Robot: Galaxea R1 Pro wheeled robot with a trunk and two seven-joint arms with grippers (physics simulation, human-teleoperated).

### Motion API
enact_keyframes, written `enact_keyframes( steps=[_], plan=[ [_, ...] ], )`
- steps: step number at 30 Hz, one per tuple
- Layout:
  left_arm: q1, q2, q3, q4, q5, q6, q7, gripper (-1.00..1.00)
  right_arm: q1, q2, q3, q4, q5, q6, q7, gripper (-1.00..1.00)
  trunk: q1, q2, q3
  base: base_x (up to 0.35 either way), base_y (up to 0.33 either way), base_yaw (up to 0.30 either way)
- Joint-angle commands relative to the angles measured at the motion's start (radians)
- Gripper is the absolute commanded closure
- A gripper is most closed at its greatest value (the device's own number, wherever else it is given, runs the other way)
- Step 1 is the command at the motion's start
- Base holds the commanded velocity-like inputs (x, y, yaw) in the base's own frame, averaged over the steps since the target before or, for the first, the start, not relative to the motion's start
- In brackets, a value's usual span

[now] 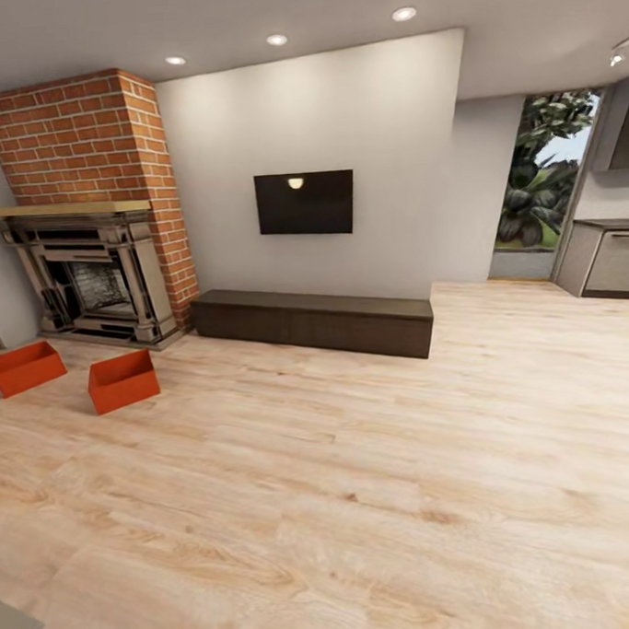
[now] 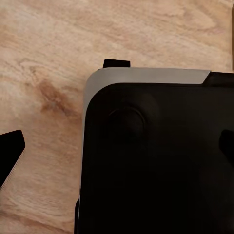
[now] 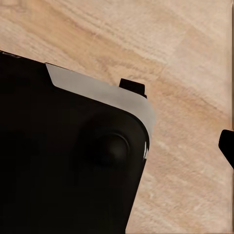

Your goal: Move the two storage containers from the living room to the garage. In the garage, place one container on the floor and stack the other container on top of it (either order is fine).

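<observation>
Wood-plank floor (image 1: 361,496) is stretching bare between me and two orange containers (image 1: 123,381) (image 1: 24,367), sitting apart beside the brick fireplace (image 1: 96,280), long axes running rightward and slightly back. I cannot tell my fingers' state.

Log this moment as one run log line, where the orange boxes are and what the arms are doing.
room: living room | two orange-red rectangular lidless boxes: apart on light wood-plank floor, near red brick fireplace | arms: pointing down over robot's black base | nothing held
</observation>
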Motion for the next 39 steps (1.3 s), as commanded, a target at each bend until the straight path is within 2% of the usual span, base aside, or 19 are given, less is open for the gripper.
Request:
enact_keyframes(
  steps=[1,11,39],
  plan=[
    [0.000,0.000,0.000,0.000,0.009,-0.002,-0.001,-1.00,-0.001,0.000,0.006,0.003,-0.011,-0.006,0.006,-1.00,0.001,0.000,-0.001,0.322,0.000,0.000],
    [0.000,0.000,0.000,0.000,0.009,-0.002,-0.001,-1.00,-0.001,0.000,0.006,0.003,-0.011,-0.006,0.006,-1.00,0.001,0.000,-0.001,0.322,0.000,0.035],
    [0.000,0.000,0.001,0.000,0.009,-0.002,-0.001,-1.00,-0.001,0.000,0.006,0.003,-0.011,-0.006,0.005,-1.00,0.001,0.000,-0.001,0.322,0.000,0.263]
  ],
)
